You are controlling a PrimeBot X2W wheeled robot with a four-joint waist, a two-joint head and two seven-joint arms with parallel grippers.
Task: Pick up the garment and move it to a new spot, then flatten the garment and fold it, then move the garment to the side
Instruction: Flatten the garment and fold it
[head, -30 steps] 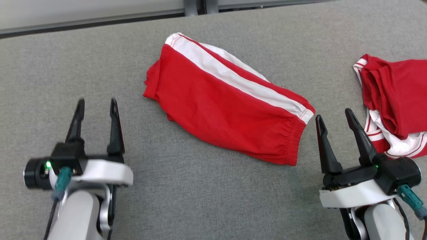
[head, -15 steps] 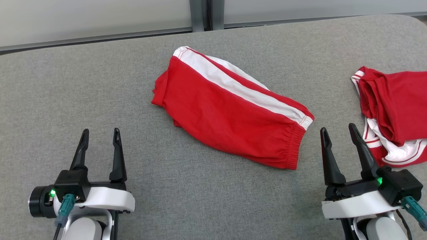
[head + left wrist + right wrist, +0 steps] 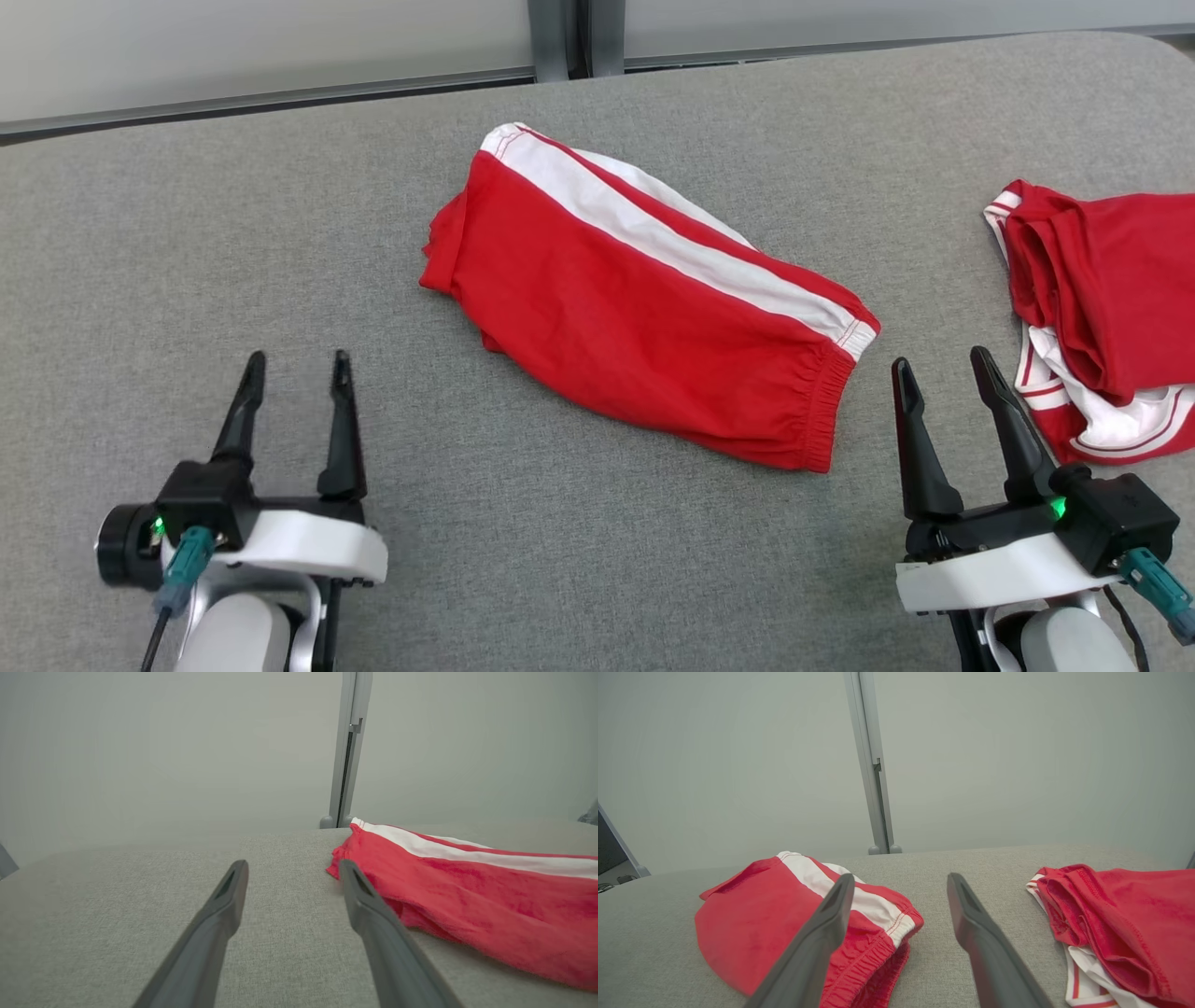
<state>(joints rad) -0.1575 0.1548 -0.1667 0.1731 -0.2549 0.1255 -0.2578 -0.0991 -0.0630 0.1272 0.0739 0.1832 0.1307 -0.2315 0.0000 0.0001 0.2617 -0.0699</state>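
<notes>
A folded red garment (image 3: pixel 644 308) with a white side stripe lies slantwise in the middle of the grey table (image 3: pixel 187 243); it also shows in the left wrist view (image 3: pixel 472 891) and the right wrist view (image 3: pixel 775 924). My left gripper (image 3: pixel 297 369) hovers open at the lower left, well apart from the cloth, nothing between its fingers (image 3: pixel 224 905). My right gripper (image 3: pixel 941 366) stands open at the lower right, just right of the elastic waistband end, empty as well. One of its fingers (image 3: pixel 831 919) overlaps the waistband in the right wrist view.
A second red and white garment (image 3: pixel 1102 308) lies crumpled at the table's right edge, also seen in the right wrist view (image 3: pixel 1115 924). A grey post (image 3: pixel 565 37) and pale wall stand behind the table's far edge.
The head camera has tilted, shifting the whole scene down. My left gripper has drawn back toward me and slightly right. The garment and my right gripper have not moved.
</notes>
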